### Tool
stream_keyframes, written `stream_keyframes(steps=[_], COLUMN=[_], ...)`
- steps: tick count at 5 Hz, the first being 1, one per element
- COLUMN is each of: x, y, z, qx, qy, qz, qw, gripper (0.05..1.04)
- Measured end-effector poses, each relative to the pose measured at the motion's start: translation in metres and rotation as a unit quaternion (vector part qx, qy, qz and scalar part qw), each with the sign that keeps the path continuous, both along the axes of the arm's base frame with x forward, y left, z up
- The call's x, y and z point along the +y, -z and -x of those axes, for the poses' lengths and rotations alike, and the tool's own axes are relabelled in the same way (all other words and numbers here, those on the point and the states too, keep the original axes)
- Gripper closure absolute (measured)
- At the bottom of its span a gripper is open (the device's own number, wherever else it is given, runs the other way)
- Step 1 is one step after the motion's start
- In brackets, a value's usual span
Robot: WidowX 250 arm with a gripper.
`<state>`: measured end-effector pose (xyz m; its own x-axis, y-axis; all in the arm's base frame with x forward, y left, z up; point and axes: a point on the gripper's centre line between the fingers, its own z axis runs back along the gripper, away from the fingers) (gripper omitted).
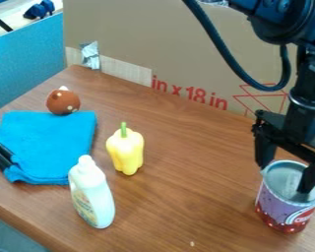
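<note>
At right on the table point(186, 211): one upright can point(285, 212), purple and red, directly below the pincer point(284, 179). Pincer: wide, one finger by the can's left rim, the other over its mouth; contact cannot be told. Further left: yellow pepper point(126, 151), upright; white bottle point(92, 194), nearer; blue cloth point(51, 142), folded; brown ball point(63, 102) at its far edge.

Before me, a brown wood-grain tabletop point(186, 206). Left of frame: blue cloth point(51, 140), folded; brown, white-spotted ball point(63, 102) at its far edge. Left of centre: yellow bell pepper point(126, 151), green stem up. Lower left: white bottle point(92, 194), near pepper. Lower right I note an open-topped tin can point(285, 209), purple and red.
</note>
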<state>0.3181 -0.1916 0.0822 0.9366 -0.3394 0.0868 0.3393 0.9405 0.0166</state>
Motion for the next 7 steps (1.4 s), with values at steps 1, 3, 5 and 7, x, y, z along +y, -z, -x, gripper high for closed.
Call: stream_keyframes(steps=[1, 3, 5, 7], x=[0.012, 0.011, 0.015, 0.027], y=[0.008, 0.011, 0.004, -0.014], z=[0.0, 0.014, 0.067, 0.125], qx=[0.0, 0.023, 0.113, 0.131], qy=[-0.012, -0.014, -0.024, -0.019], qz=[0.0, 0.021, -0.04, -0.063], qw=[0.9999, 0.9994, 0.9926, 0.9892], gripper=[0.082, 0.082, 0.082, 0.082])
